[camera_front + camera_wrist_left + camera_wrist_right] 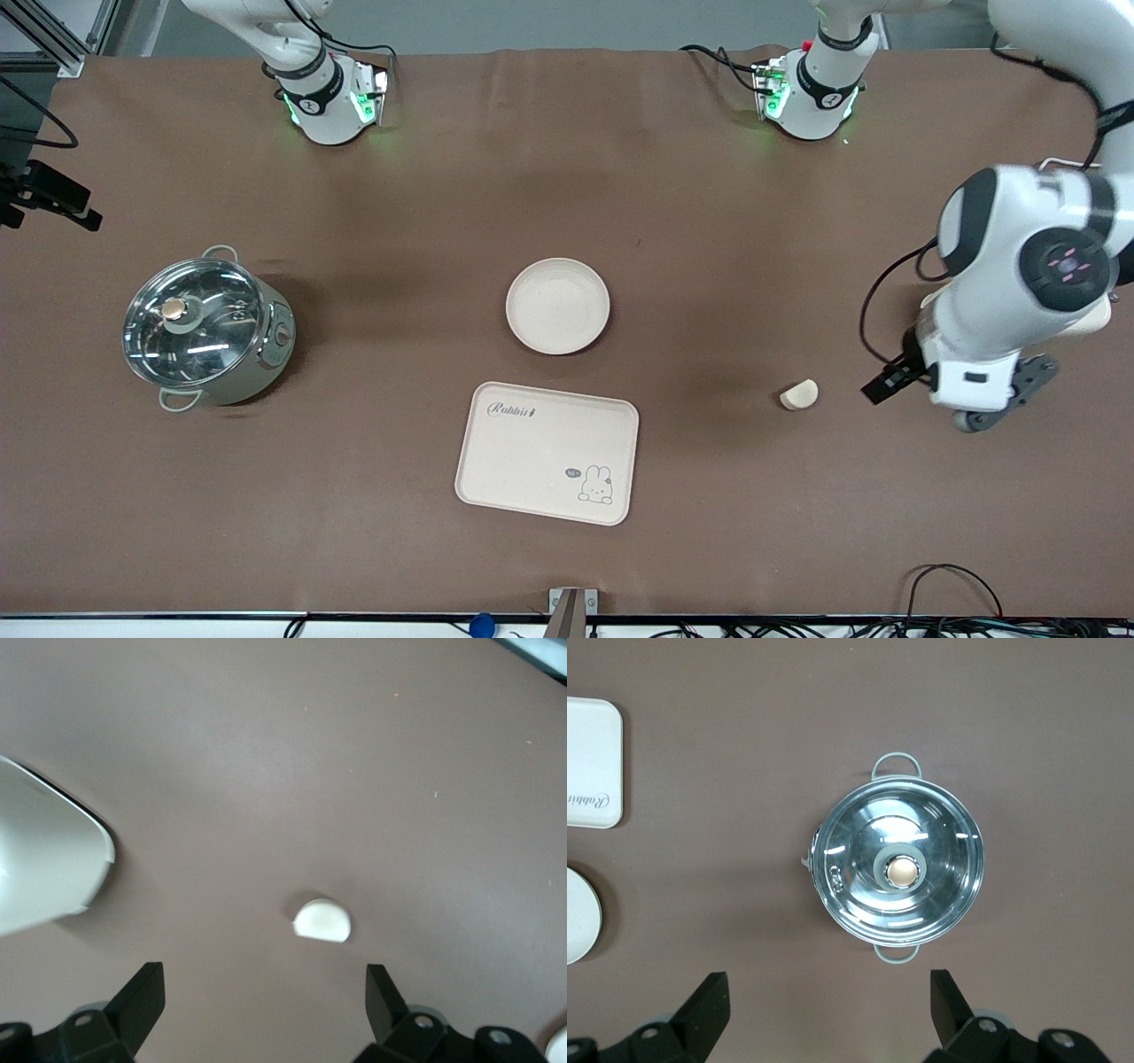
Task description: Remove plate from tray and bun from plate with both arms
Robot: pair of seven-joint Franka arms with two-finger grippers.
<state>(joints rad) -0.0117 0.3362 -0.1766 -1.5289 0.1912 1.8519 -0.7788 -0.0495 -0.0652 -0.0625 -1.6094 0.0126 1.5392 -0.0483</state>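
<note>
The round cream plate (558, 306) lies on the brown cloth mid-table, just farther from the front camera than the rabbit tray (547, 452). The small pale bun (799, 394) lies on the cloth toward the left arm's end. The left arm (1019, 266) hangs over the table beside the bun. In the left wrist view my left gripper (264, 983) is open and empty, with the bun (322, 920) a little ahead of its fingertips. My right gripper (828, 988) is open and empty, high over the table near the pot (899, 870); its fingers show at the left edge of the front view.
A steel pot with a glass lid (205, 328) stands toward the right arm's end. A tray corner (53, 859) shows in the left wrist view. The right wrist view shows the tray's edge (592, 762) and the plate's rim (578, 914). Cables run along the table's near edge.
</note>
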